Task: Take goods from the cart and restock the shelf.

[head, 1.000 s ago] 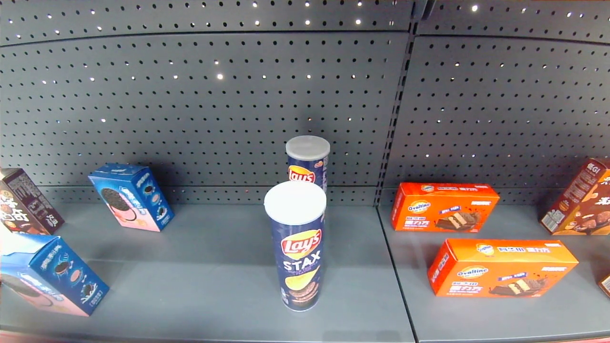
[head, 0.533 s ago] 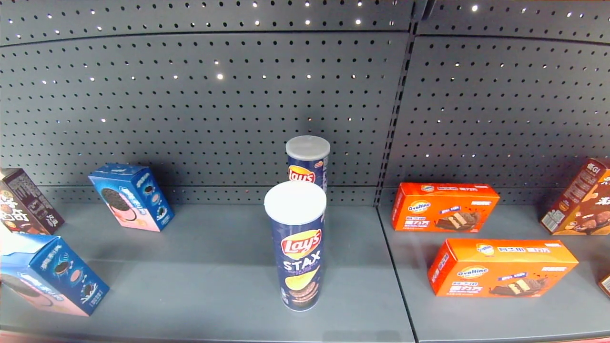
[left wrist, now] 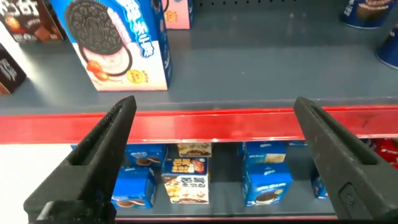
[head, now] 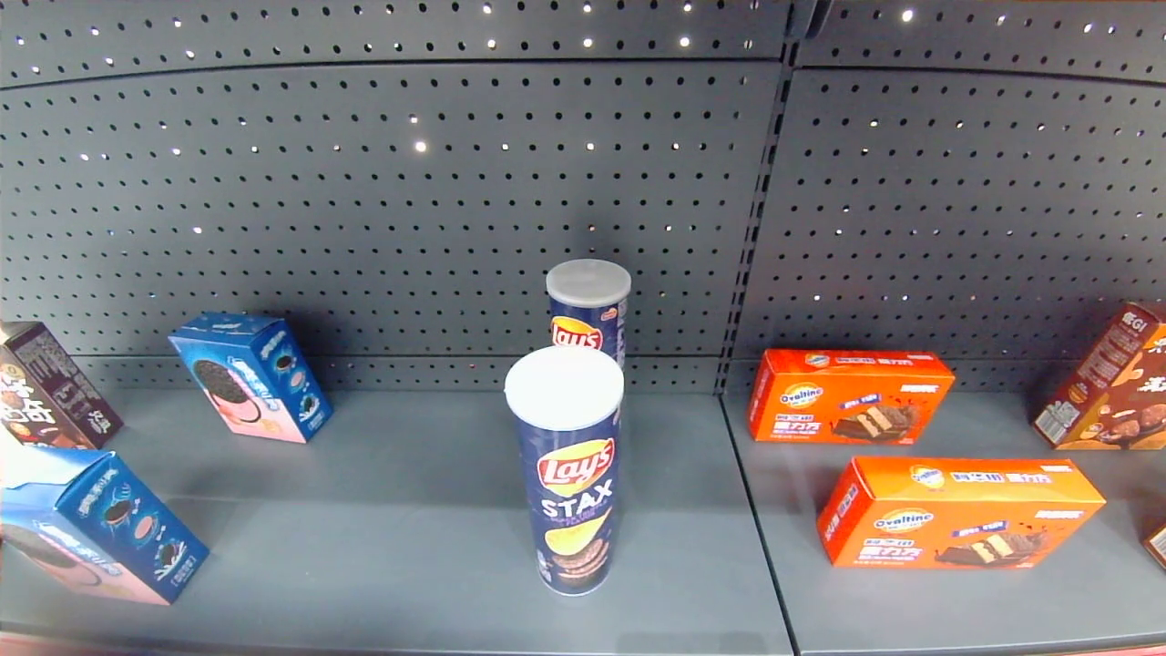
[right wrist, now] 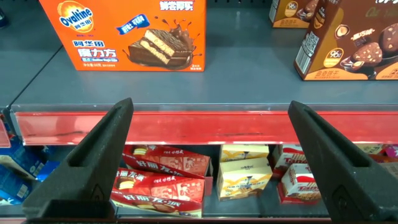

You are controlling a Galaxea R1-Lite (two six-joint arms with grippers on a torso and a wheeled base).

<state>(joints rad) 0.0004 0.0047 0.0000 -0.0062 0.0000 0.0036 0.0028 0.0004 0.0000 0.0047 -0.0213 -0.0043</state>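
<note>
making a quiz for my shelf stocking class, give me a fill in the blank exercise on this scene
1. The front chip can stands ____, with the back chip can right behind it.
2. The two boxes nearest the cans on the right are ____ in colour.
3. The fingers of the left gripper are ____ and hold nothing.
4. The strip along the front edge of the shelf is ____.

Missing words: upright; orange; open; red

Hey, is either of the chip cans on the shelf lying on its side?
No, the front can and the back can both stand upright on the shelf.
</note>
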